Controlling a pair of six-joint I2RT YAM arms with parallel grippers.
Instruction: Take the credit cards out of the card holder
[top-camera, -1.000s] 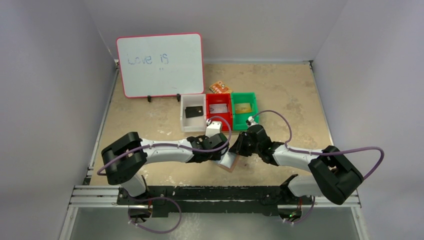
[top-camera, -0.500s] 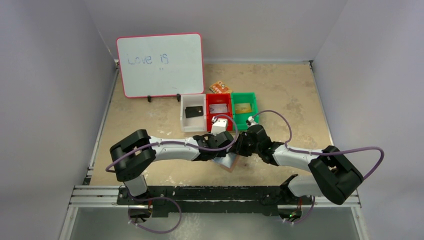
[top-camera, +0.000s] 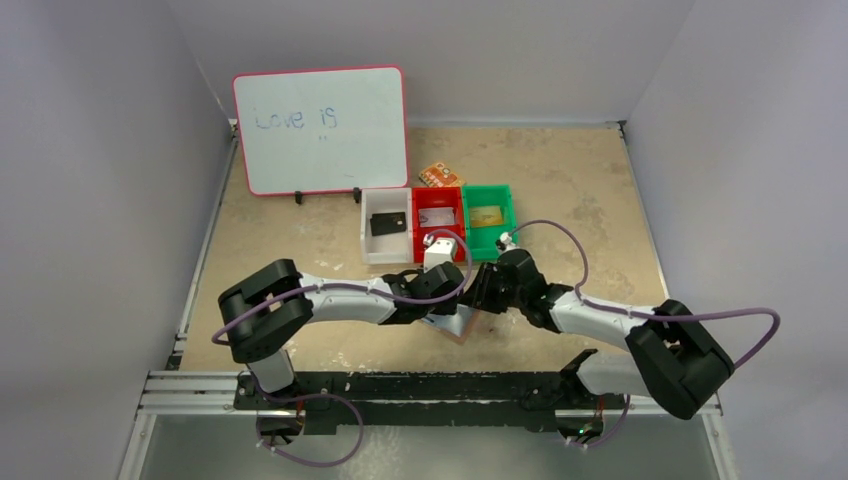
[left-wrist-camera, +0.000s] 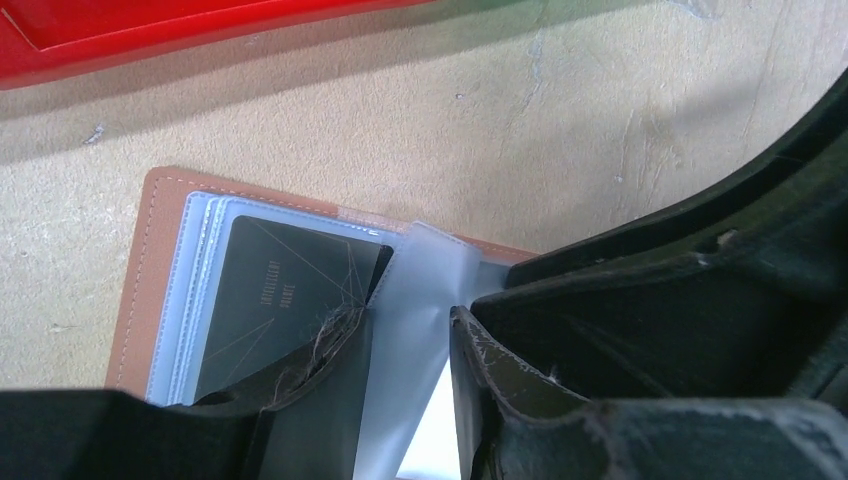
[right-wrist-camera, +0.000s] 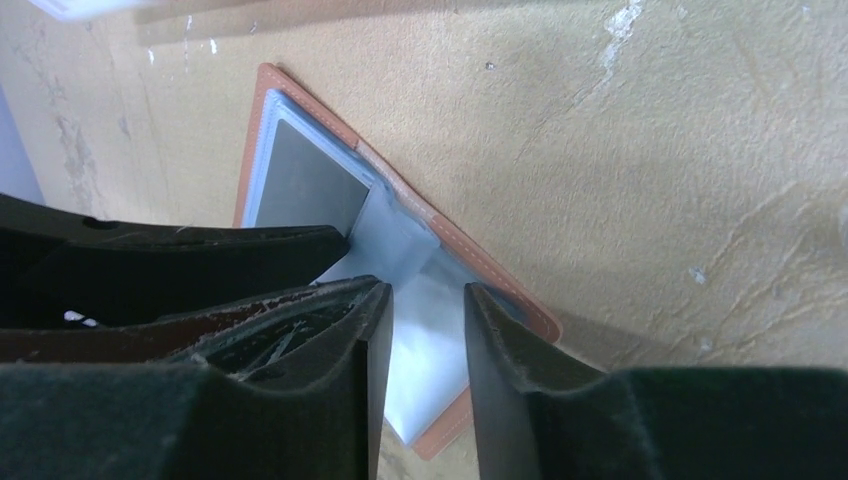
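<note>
Fingers first: my left fingers (left-wrist-camera: 410, 318) stand narrowly parted on the card holder (left-wrist-camera: 150, 270), with a cloudy plastic sleeve (left-wrist-camera: 420, 290) filling the gap. Whether they pinch it I cannot tell. My right fingers (right-wrist-camera: 428, 292) leave a slim open gap above the sleeves and hold nothing. My right elbow has swung toward the lower right since a moment ago. The holder lies open at the centre of the top view: stitched tan leatherette, pale blue pockets, a dark matte card (left-wrist-camera: 280, 290). Beyond it, on the mottled sandy surface (top-camera: 560, 190), sit a red bin (top-camera: 416, 225) and a whiteboard (top-camera: 320, 130).
</note>
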